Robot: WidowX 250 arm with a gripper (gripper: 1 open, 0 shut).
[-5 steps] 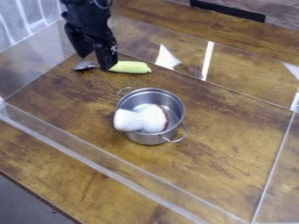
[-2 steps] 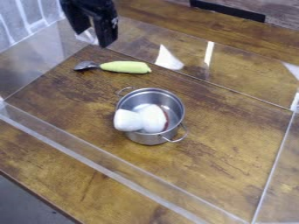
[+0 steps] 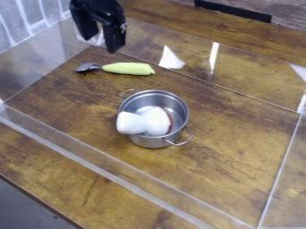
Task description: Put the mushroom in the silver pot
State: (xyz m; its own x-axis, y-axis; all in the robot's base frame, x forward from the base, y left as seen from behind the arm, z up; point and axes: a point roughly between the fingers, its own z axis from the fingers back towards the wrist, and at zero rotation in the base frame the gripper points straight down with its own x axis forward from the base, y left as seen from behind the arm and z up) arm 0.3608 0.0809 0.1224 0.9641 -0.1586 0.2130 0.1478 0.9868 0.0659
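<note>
We find the jaws (image 3: 103, 36) open and empty — raised farther above the bench (image 3: 203, 179) than before; mushroom (image 3: 146, 121) and silver pot (image 3: 153, 118) — both unmoved.

Your arm reaches in from the top left of the view, its dark hand (image 3: 100, 25) pointing downward and held above the worktop (image 3: 102, 148), touching nothing. You have its fingers parted, two dark tips hanging down side by side.
</note>
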